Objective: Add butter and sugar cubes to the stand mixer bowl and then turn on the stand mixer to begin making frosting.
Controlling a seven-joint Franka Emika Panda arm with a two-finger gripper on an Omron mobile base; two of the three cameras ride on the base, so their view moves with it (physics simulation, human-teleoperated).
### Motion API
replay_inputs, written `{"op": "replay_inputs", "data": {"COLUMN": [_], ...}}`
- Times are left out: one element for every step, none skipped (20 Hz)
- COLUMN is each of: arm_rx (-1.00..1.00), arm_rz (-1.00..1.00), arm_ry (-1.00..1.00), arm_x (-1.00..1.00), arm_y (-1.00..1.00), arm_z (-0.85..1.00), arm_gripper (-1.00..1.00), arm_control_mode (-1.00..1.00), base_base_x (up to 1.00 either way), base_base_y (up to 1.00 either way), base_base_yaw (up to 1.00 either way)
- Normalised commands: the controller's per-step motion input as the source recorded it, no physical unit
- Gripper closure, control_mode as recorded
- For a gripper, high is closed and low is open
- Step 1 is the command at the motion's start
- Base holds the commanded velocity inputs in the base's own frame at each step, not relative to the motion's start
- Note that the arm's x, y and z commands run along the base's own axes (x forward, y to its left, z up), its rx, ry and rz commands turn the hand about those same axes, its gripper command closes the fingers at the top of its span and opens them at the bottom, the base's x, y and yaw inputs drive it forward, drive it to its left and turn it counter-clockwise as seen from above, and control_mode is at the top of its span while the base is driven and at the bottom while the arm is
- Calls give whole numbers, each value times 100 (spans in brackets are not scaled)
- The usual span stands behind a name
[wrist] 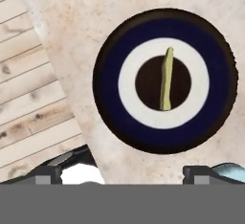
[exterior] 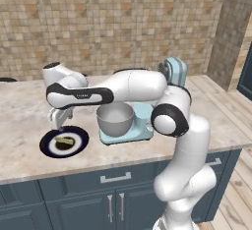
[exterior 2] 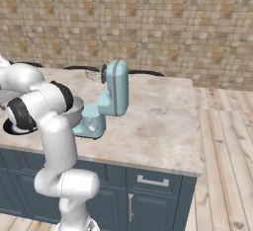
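The gripper point(exterior: 57, 121) hangs with jaws spread wide and empty above the near-left rim of the dark blue plate point(exterior: 47, 146). On the plate's dark centre lies the butter point(wrist: 166, 78), a thin pale yellow sliver in the hand view, untouched. Just right of the plate stands the grey stand mixer bowl point(exterior: 115, 119) on the light blue stand mixer point(exterior 2: 114, 91), head tilted up. The step in hand looks like fetching the butter; next the gripper should centre over it, descend and close across its narrow width.
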Motion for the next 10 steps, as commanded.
{"op": "replay_inputs", "data": {"arm_rx": [0, -1, -1, -1, -1, -1, -1, -1, 0, 0], "arm_rz": [15, 13, 12, 11, 9, 9, 8, 8, 7, 5], "arm_ry": [0, 0, 0, 0, 0, 0, 0, 0, 0, 0], "arm_x": [11, 6, 0, 0, 0, 0, 0, 0, 0, 0], "arm_y": [0, 0, 0, 0, 0, 0, 0, 0, 0, 0], "arm_z": [-28, -30, -32, -30, -29, -31, -34, -31, -29, -24], "arm_gripper": [-100, -100, -100, -100, -100, -100, -100, -100, -100, -100], "arm_control_mode": [-100, -100, -100, -100, -100, -100, -100, -100, -100, -100], "base_base_x": [0, 0, 0, 0, 0, 0, 0, 0, 0, 0], "base_base_y": [0, 0, 0, 0, 0, 0, 0, 0, 0, 0], "base_base_yaw": [0, 0, 0, 0, 0, 0, 0, 0, 0, 0]}}
